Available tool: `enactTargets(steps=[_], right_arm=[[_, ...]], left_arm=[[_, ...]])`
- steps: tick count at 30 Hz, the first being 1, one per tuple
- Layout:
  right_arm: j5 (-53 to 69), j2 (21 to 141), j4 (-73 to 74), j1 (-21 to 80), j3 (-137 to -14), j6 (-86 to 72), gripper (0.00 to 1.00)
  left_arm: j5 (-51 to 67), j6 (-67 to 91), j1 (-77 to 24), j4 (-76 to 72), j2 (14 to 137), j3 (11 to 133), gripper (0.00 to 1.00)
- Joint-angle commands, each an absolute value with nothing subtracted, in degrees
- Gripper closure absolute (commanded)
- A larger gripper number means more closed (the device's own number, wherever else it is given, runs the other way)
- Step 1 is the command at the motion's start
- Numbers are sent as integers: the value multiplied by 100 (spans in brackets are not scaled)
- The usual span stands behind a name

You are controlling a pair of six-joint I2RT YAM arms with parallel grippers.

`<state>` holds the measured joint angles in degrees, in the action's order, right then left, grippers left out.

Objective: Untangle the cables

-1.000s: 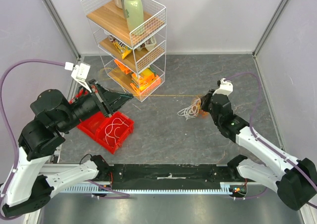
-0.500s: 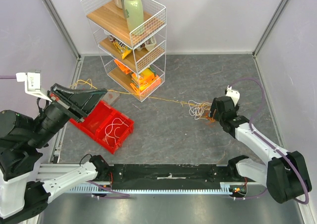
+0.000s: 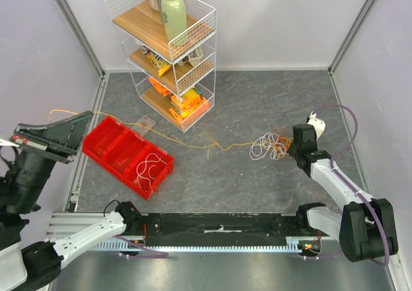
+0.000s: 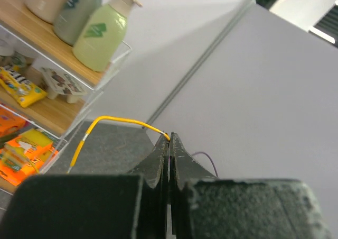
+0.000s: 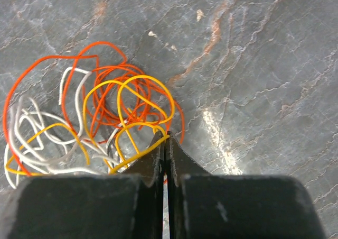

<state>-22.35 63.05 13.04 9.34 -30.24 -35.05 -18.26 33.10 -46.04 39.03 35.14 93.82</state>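
Observation:
The cables (image 3: pixel 269 147) are a small tangle of orange, yellow and white loops lying on the grey floor at the right; the right wrist view shows the tangle (image 5: pixel 90 120) close up. One yellow cable (image 3: pixel 183 138) trails slack from the tangle leftward across the floor, up to my left gripper (image 3: pixel 89 116). That gripper (image 4: pixel 169 137) is raised at the far left and shut on the end of the yellow cable (image 4: pixel 113 121). My right gripper (image 3: pixel 290 149) sits low at the tangle's right edge. Its jaws (image 5: pixel 166 136) are shut on a yellow strand (image 5: pixel 138 154).
A red divided bin (image 3: pixel 109 146) lies under the left arm with white wires (image 3: pixel 151 167) in one compartment. A white wire rack (image 3: pixel 170 53) with bottles and snack packs stands at the back left. Grey walls close in both sides.
My left arm has swung back and left, carrying the yellow cable's end; the cable went from taut to slack. The right gripper and the tangle have shifted right.

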Motion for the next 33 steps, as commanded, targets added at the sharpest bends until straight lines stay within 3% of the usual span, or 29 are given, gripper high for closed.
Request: enactTargets(steps=[1, 11, 15, 19, 33], right_arm=[[-2058, 6416, 1204, 564, -3041, -3603, 100], [-1345, 6636, 1186, -720, -3093, -3455, 100], [-459, 6705, 862, -712, -3032, -3103, 100], [174, 7039, 616, -703, -2945, -2848, 94], [967, 7207, 176, -677, -2769, -2751, 88]], left_arm=[[-2829, 3059, -4605, 4069, 3349, 9413, 98], [-3383, 2786, -4614, 4228, 3305, 9273, 98], [-2842, 2900, -4614, 4236, 3523, 9080, 98], [-2514, 2962, -4614, 4280, 3867, 8956, 98], [-3664, 1960, -4623, 4702, 4508, 8728, 98]])
